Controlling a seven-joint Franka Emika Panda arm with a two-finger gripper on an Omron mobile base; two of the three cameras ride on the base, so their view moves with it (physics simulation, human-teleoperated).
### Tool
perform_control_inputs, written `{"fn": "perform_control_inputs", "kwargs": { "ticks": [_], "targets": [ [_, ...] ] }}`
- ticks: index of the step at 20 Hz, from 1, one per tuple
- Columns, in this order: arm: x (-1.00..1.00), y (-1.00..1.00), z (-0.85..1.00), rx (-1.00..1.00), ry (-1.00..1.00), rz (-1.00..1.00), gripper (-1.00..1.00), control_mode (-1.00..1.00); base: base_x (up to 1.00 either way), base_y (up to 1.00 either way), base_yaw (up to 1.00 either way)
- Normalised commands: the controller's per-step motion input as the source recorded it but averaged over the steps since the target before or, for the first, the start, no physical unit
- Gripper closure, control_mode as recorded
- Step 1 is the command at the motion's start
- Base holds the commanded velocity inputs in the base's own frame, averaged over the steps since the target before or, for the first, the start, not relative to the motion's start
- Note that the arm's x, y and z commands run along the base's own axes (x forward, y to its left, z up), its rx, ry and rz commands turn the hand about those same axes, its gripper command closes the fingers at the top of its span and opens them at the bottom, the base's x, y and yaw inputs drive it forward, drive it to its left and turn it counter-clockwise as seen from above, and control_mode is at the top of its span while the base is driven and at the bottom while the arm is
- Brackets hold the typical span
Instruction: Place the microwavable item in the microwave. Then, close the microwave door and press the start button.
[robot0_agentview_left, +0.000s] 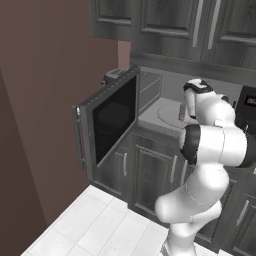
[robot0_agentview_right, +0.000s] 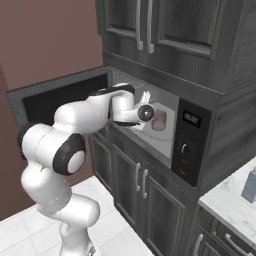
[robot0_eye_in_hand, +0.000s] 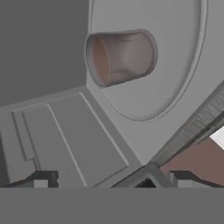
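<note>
The microwavable item (robot0_eye_in_hand: 122, 57), a squat brownish-pink cup, stands on the round pale turntable plate (robot0_eye_in_hand: 179, 74) inside the microwave (robot0_agentview_right: 170, 107). It also shows behind my hand as the cup (robot0_agentview_right: 159, 120). My gripper (robot0_eye_in_hand: 113, 180) is open, its tips wide apart with nothing between them. It sits just inside the oven's opening, a short way back from the cup and not touching it. The microwave door (robot0_agentview_left: 114, 120) is swung wide open to the left. The black control panel (robot0_agentview_right: 189, 142) is to the right of the cavity.
Dark cabinet doors (robot0_agentview_right: 135, 180) run below the microwave and upper cabinets (robot0_agentview_right: 165, 30) hang above it. A light blue carton (robot0_agentview_right: 250, 186) stands on the pale counter (robot0_agentview_right: 227, 205) at far right. A brown wall (robot0_agentview_left: 40, 100) rises left of the open door, over white floor tiles (robot0_agentview_left: 95, 225).
</note>
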Motion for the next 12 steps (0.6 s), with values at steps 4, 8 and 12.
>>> {"fn": "perform_control_inputs", "kwargs": {
  "ticks": [4,8,12],
  "targets": [
    [-0.6,0.56,0.22,-0.13,0.0,0.0,-1.0,-1.0,0.0,0.0,0.0],
    [-0.62,0.29,0.68,-0.17,0.02,0.0,-1.0,-1.0,0.0,0.0,0.0],
    [-0.69,0.01,0.81,-0.17,0.08,0.0,-1.0,-1.0,0.0,0.0,0.0]
  ]
}}
